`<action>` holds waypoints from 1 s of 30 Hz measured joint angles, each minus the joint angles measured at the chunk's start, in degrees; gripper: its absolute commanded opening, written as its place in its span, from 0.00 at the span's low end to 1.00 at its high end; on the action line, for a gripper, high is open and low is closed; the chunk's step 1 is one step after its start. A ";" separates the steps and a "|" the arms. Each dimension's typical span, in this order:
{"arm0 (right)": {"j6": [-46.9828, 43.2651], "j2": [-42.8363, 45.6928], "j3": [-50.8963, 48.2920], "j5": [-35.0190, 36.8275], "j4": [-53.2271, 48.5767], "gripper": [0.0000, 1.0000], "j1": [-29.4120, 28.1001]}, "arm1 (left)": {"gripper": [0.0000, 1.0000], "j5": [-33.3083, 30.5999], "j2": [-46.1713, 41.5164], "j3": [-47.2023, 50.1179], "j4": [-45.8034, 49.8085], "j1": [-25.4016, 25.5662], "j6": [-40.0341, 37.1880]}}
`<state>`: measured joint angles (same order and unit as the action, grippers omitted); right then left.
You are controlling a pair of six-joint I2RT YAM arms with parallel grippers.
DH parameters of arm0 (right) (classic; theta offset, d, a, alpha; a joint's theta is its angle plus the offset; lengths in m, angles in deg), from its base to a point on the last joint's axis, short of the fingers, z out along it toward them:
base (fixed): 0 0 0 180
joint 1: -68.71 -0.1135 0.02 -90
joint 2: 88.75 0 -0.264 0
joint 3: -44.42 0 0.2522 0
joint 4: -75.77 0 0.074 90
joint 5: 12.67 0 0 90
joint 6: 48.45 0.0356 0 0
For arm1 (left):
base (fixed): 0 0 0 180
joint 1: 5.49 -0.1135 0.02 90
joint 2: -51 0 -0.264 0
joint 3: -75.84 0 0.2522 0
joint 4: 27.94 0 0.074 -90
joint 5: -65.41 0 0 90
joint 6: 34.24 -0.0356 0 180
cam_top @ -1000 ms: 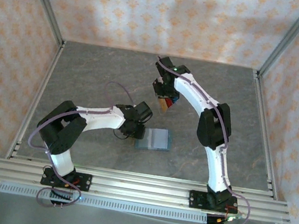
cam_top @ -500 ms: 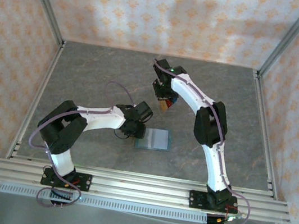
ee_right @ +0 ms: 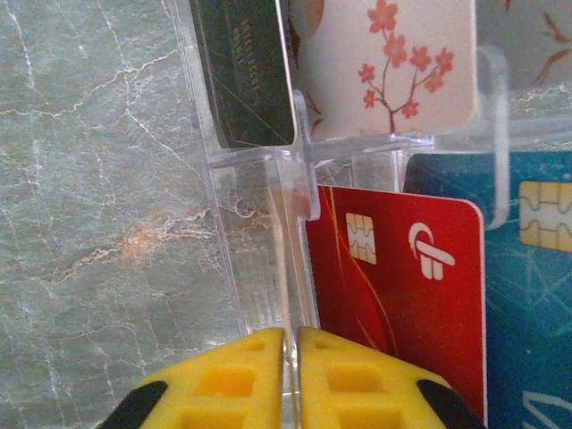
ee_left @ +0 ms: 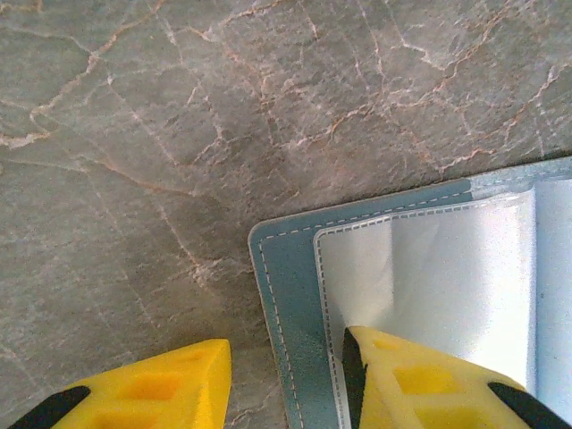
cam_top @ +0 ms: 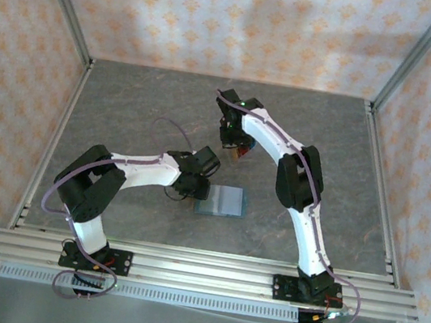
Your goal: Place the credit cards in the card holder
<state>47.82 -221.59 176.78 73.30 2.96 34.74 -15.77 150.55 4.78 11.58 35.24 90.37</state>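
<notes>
Top external view: the card holder (cam_top: 221, 201) lies open on the table (cam_top: 126, 106), and the credit cards (ee_right: 393, 268) sit in a clear tray (ee_right: 259, 268) beyond it, apart from it. The left gripper (ee_left: 284, 349) has its jaws spread, straddling the card holder's edge. The right gripper (ee_right: 290, 375) has its jaws closing on a card standing edge-on in the clear tray.

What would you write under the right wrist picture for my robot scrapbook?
Right gripper pinches a card standing edge-on in the clear tray, beside the red card and blue card.
</notes>
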 measured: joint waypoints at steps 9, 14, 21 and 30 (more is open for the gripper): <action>-0.55 0.00 2.54 -0.22 -1.25 0.00 -0.07 | 0.38 0.00 -0.02 0.17 -0.28 0.00 -0.02; -0.52 0.00 5.92 -0.22 -2.60 0.00 -0.07 | 0.38 0.00 -0.17 0.52 -0.70 0.00 0.00; 0.15 2.67 5.40 -0.24 -2.71 0.00 -0.66 | 0.36 -0.04 -0.50 0.90 -1.03 0.04 -0.04; 5.62 30.58 -29.70 -10.08 15.45 0.00 -1.66 | 0.31 -0.24 -0.90 1.55 -1.53 0.04 -0.11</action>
<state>53.43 -191.01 147.08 63.22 18.41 33.08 -16.01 149.66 6.33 10.05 35.29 90.27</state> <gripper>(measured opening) 0.044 0.322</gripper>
